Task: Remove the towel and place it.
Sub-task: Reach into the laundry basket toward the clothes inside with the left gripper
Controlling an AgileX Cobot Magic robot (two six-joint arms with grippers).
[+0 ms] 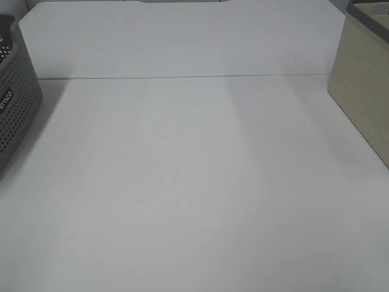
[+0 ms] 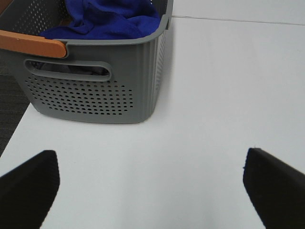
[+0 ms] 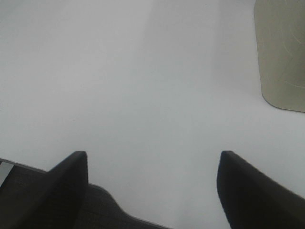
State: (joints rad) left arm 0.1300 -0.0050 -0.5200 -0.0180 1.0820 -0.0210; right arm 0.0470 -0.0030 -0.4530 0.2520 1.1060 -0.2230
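- Blue, fuzzy cloth bunched in the grey perforated basket is the towel. It lies crumpled below the rim and is not yet out.
- In the exterior high view only the basket's wall shows, at the left edge of the frame. The towel cannot be seen there, and neither gripper is in that frame.
- The left gripper has its jaws spread wide with nothing between them, over bare white table.
- The towel lies ahead of this gripper, beyond the fingertips and well apart from them. It is also off the gripper's centre line, toward the side where the table edge and dark floor show.
- The near basket wall, with its slot and the orange handle, stands between the gripper and the cloth. By my judgement the reach has to go up over the rim and then down into the basket.
- No long axis can be read from the towel, since it is a heap of folds. Grasp direction matters little, and any raised fold near the rim would probably do.
- The right gripper is also spread and empty. Its view shows only the table and a beige box, which sits at the right edge of the exterior high frame.
- The left arm is clearly the nearer one and looks the better choice for the pick.
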